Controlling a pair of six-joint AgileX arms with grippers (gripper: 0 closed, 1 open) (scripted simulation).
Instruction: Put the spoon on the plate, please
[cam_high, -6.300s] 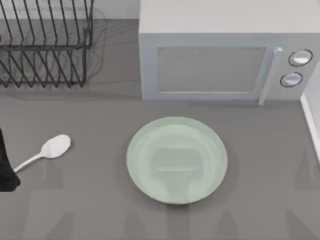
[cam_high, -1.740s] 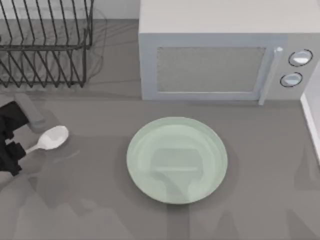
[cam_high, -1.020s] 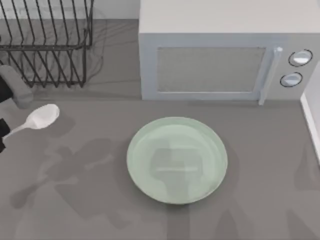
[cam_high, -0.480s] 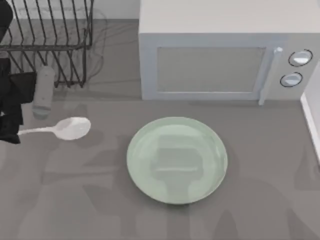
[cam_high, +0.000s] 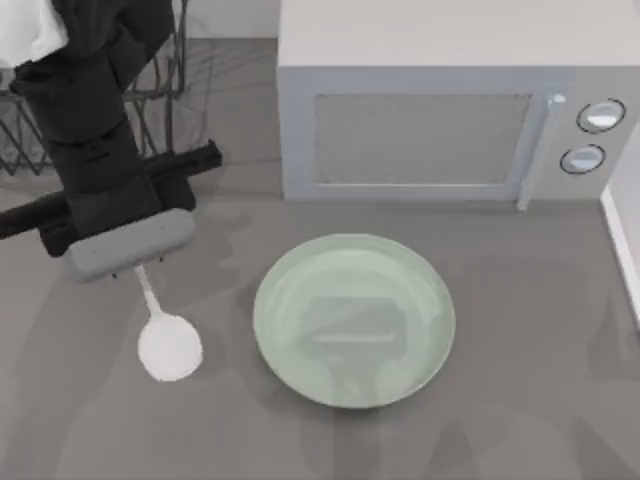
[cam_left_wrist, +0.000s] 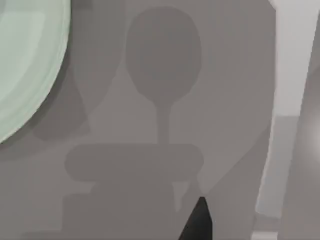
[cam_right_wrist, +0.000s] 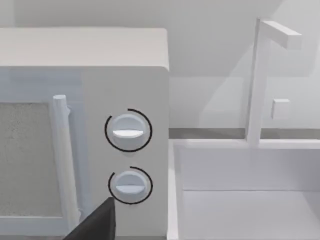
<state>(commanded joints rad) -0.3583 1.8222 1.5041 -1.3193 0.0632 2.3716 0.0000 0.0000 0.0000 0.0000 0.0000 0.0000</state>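
Left claw (cam_high: 135, 262) is above the tabletop (cam_high: 520, 400), left of the plate (cam_high: 354, 320), closed on the thin handle of the spoon (cam_high: 168, 342). The handle end disappears under the grey finger bar; the oval bowl points away from the arm toward the near edge of the tabletop. The spoon seems to be held clear of the surface: in the left wrist view its shadow (cam_left_wrist: 162, 70) falls on bare tabletop beside the plate's rim (cam_left_wrist: 35, 75), with the claw's own shadow behind it. Holding by the handle end leaves the bowl free, so it can go down on the plate first.

Plate sits empty in the middle, in front of the microwave (cam_high: 440, 110), well apart from the dish rack (cam_high: 150, 120) at far left. Spoon is near the plate but not over it.

Judgement: carry step, partway. The remaining move is sideways, toward the top view's right, until the bowl is over the plate, then lower and release.

Right arm is parked; its wrist view faces the microwave dials (cam_right_wrist: 128, 131) and a sink (cam_right_wrist: 240, 195).
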